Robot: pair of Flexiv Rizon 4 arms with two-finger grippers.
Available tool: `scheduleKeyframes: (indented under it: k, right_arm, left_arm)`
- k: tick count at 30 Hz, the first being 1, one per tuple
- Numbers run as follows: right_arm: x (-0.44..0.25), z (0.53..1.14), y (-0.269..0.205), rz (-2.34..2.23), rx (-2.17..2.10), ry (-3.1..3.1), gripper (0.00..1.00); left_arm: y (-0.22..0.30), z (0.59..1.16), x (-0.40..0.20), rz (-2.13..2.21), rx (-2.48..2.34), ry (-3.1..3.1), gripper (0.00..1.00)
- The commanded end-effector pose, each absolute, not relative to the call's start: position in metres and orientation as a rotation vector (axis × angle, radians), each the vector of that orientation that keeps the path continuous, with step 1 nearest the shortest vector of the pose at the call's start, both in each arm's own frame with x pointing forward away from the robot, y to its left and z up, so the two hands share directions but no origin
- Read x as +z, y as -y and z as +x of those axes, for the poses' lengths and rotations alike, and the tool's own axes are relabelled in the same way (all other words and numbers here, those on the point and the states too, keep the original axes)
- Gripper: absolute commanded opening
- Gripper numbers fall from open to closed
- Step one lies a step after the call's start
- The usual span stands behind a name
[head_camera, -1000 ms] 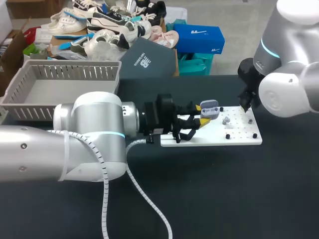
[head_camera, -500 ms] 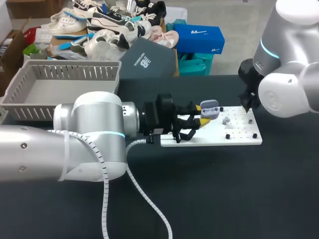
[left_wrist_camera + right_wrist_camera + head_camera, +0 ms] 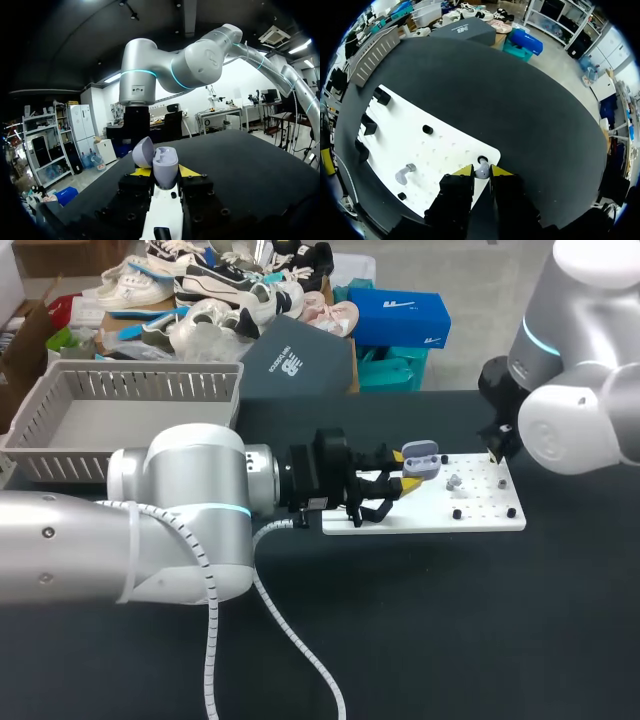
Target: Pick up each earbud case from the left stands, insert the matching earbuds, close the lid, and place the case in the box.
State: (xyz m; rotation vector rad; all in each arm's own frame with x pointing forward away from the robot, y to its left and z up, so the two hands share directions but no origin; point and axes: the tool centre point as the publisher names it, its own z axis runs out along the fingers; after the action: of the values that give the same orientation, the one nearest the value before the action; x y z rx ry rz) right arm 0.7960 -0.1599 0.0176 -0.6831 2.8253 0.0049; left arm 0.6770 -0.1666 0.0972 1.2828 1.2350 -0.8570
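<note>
The left tool (image 3: 164,171) is clenched on the grey egg-shaped earbud case (image 3: 165,161). It holds the case upright by its lower body, above the middle of the white pegboard (image 3: 445,145) on the black table (image 3: 480,620). The hinged lid (image 3: 142,152) stands open and tipped back, so the sockets face up.

At the far corner of the board the right tool (image 3: 481,172) points down, its yellow tips closing on a small grey earbud (image 3: 482,171) just beside a black peg (image 3: 482,159). From the wrist view it sits between both tips, but I judge it not yet grasped. A second grey earbud (image 3: 405,174) stands upright on the board, well apart from the first. The grey slatted plastic box (image 3: 150,386) waits at the table's left rear.

The weak point is likely the pinch itself. The earbud is small and rounded, so it may swivel or squirt out of the tips on the lift. If it turns in the grip, its stem will not line up with the socket. Each bud probably fits only one side of the case, and I cannot tell here which side this one belongs to. Pressing it down could also tilt the case in the left tool or knock the lid shut. The two tools will meet in a tight space, so a careless approach risks fingers clashing.
</note>
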Motion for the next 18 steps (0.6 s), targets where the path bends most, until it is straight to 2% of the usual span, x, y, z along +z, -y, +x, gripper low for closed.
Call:
scheduleKeyframes:
  k: [1,18]
  right_arm:
    - [0.018,0.795,0.158,-0.676,0.0,-2.825,0.0]
    - [0.065,0.753,0.156,-0.601,-0.044,-2.756,0.0]
  left_arm:
    - [0.167,0.676,0.096,1.275,-0.851,-1.234,0.0]
    - [0.167,0.676,0.096,1.275,-0.851,-1.234,0.0]
